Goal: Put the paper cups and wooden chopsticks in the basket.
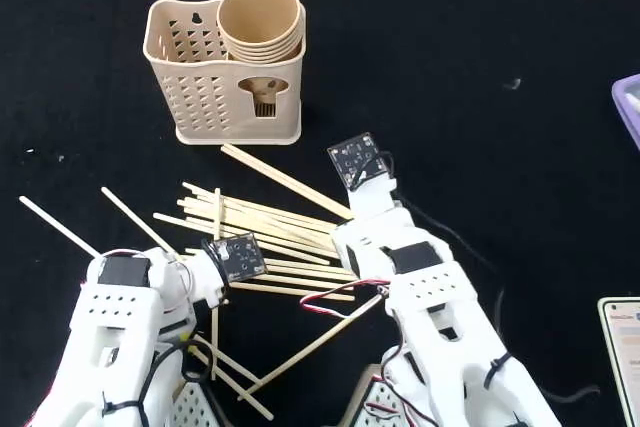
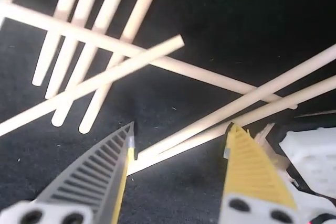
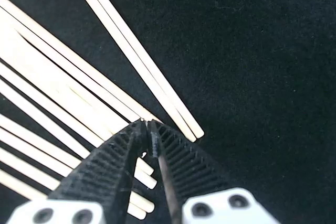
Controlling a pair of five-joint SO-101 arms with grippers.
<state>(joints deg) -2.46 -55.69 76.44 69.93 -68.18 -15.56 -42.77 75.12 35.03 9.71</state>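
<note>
Nearest me, the left arm sits low over the near-left part of the scattered chopsticks (image 1: 262,229). The left gripper (image 2: 181,125) is spread wide and holds nothing. Two sticks run diagonally between its jaws on the black table (image 1: 480,127), and others cross just beyond the tips. A few strays lie nearer and further left, apart from the main pile. Just right of centre, the right gripper (image 3: 147,124) hangs over the right end of the pile, pinched together with no stick between the fingers that I can see. I cannot tell whether the tips touch the sticks or hover just above them. Far left, the basket (image 1: 190,97) stands upright with the paper cups (image 1: 260,15) nested in a stack in its right compartment.

Judgement: the cups are done, the chopsticks all lie on the table, and the step in hand is the left arm's pick. To do it well, I should lower until both jaws reach the cloth either side of the pair. Close near mid-length so the sticks do not pivot. Lift straight up, since the crossing sticks may drag along. Mind the right arm close by. Tip the sticks end-first for the basket's left compartment.
</note>
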